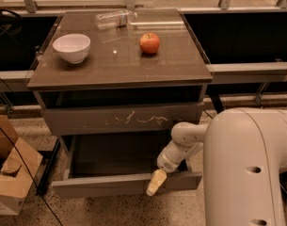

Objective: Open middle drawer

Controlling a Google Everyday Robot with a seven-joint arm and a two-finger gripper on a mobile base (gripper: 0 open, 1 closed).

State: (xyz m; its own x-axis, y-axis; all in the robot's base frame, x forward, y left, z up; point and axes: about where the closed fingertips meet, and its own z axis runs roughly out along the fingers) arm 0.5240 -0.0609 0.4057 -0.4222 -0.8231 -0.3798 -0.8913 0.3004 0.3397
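Note:
The middle drawer (100,186), a plain grey-brown front below the scratched front (124,119), stands pulled out toward me, with its dark inside (115,154) showing. My gripper (154,183) is at the top edge of that drawer's front, right of its middle, with its pale tip hanging over the front face. My white arm (183,142) reaches down to it from the right.
On the cabinet top (119,65) are a white bowl (71,47), a red apple (149,43) and a lying clear bottle (112,19). A cardboard box (13,173) sits on the floor at left. My white body (249,168) fills the lower right.

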